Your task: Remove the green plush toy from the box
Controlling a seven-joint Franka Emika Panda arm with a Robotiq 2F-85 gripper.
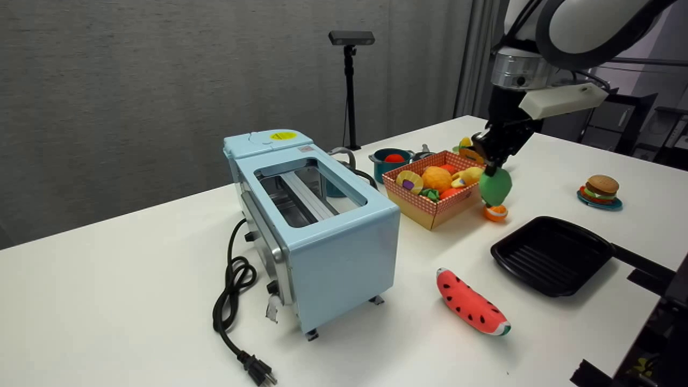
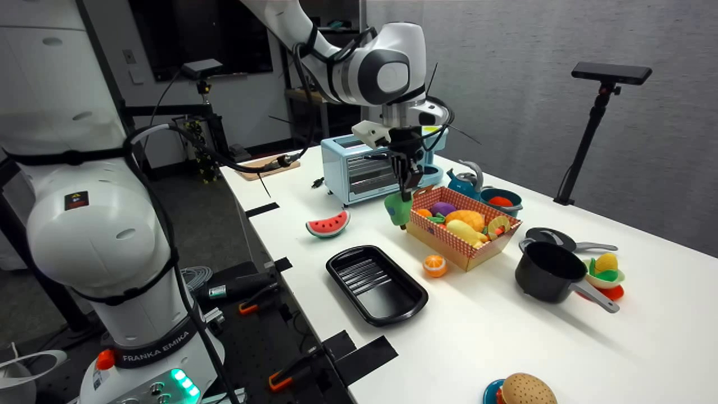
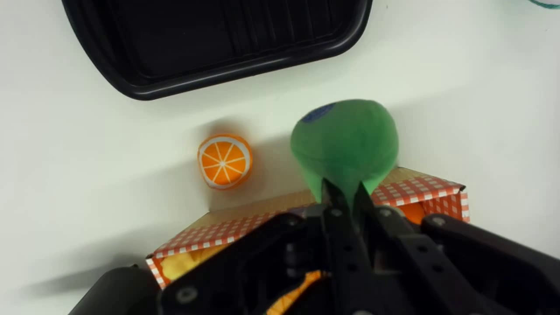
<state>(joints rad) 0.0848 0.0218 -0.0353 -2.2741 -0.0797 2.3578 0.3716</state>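
Box [image 3: 218,231]: partly behind tool [image 3: 344,188], wrist view; holds orange, yellow toys [image 2: 464,231].
Teal pot [image 1: 386,167]: unclear red item [image 1: 394,158].
Tool: pinching green toy [image 3: 345,140] outside box.

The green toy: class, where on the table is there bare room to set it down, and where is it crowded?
Bare: the broad patch between grill pan, burger and black pot; a narrower strip between watermelon and toaster. Crowded: inside the box, among the toys; beside it, where kettle and teal pot stand close.

Blue toaster [image 1: 346,263], black grill pan [image 1: 553,255], watermelon slice [image 1: 473,303] between them, burger [image 1: 602,185] on blue plate [image 1: 602,205].
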